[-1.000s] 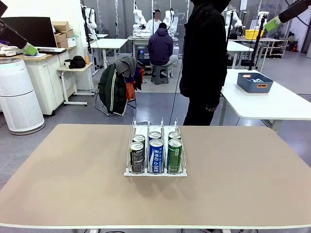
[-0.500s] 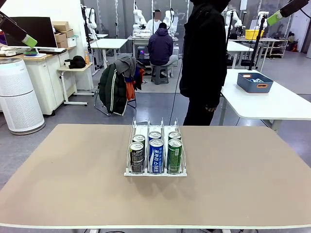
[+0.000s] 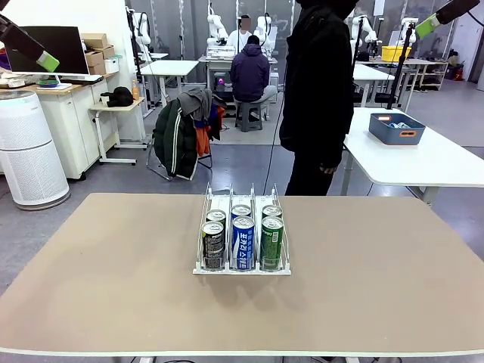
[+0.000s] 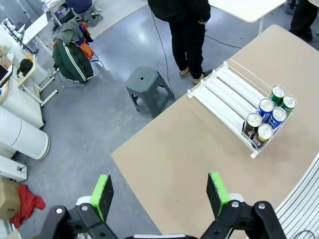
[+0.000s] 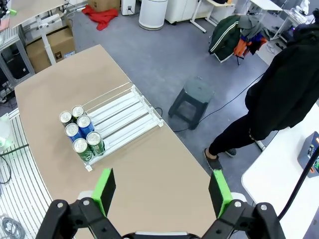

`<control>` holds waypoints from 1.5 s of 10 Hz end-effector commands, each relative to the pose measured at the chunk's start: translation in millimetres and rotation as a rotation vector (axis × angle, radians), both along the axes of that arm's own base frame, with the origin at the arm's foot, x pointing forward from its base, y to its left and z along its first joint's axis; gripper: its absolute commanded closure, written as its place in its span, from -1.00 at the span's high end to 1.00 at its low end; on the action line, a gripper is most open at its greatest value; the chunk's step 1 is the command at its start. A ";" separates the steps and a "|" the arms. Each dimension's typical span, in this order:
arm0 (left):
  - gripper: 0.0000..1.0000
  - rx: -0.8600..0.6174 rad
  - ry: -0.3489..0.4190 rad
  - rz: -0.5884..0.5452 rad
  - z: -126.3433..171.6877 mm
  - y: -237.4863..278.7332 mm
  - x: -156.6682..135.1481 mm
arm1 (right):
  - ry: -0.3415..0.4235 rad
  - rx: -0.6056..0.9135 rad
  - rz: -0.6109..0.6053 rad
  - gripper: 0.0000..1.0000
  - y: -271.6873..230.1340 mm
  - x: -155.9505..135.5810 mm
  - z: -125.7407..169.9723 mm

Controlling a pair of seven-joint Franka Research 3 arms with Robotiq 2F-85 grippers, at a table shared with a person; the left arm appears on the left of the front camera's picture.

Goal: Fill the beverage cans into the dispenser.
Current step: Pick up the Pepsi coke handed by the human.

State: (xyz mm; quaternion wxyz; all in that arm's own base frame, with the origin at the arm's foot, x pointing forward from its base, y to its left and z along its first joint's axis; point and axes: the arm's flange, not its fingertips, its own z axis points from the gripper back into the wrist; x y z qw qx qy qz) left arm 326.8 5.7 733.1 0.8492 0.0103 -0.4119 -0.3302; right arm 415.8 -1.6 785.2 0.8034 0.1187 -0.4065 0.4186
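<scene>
Both arms are high and off to the sides, well apart from the work.

- Left gripper (image 4: 159, 191): jaws spread wide, nothing between the green pads (image 4: 102, 195). In the front view it sits at the top-left corner (image 3: 41, 59), far above the table (image 3: 113, 287).
- Right gripper (image 5: 162, 190): same, jaws wide, holding nothing. In the front view it is at the top-right corner (image 3: 429, 26).

Dispenser (image 3: 242, 270): mid-table, long axis running from the robot side toward the person (image 3: 318, 91), who stands just past the far edge in dark clothes.

There are 6 beverage cans (image 3: 243, 243) inside, 2 per lane, all upright, silver tops up, bunched at the robot-side end:
- Left lane: 2 black.
- Middle lane: 2 blue.
- Right lane: 2 green.

In each lane the 2 cans stand one right behind the other (whether they touch I cannot tell).

The left wrist view shows the dispenser (image 4: 219, 97) from above, with the cans (image 4: 265, 106) at one end and the white lane floor bare along the rest. The right wrist view shows the same layout (image 5: 124, 115), cans (image 5: 84, 122) at the end away from the person.

A grey stool (image 4: 147, 89) stands on the floor beyond the far table edge. A blue tub (image 3: 396, 128) sits on the white side table (image 3: 446, 162) behind and to the right.
</scene>
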 end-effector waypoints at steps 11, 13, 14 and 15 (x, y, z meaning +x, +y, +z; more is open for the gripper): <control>1.00 -0.105 0.000 -0.095 45.1 -7.4 -25.1 | 0.041 0.003 -0.021 1.00 -24.2 -17.8 37.7; 1.00 -0.096 0.033 -0.154 43.7 -8.3 -24.3 | 0.051 0.007 0.012 1.00 -30.1 -20.6 39.7; 1.00 -0.092 0.046 -0.201 43.7 -6.4 -28.2 | 0.052 0.011 0.023 1.00 -33.7 -22.2 39.6; 1.00 -0.098 0.062 -0.217 43.4 -5.1 -30.0 | 0.056 0.016 0.034 1.00 -37.0 -23.8 39.3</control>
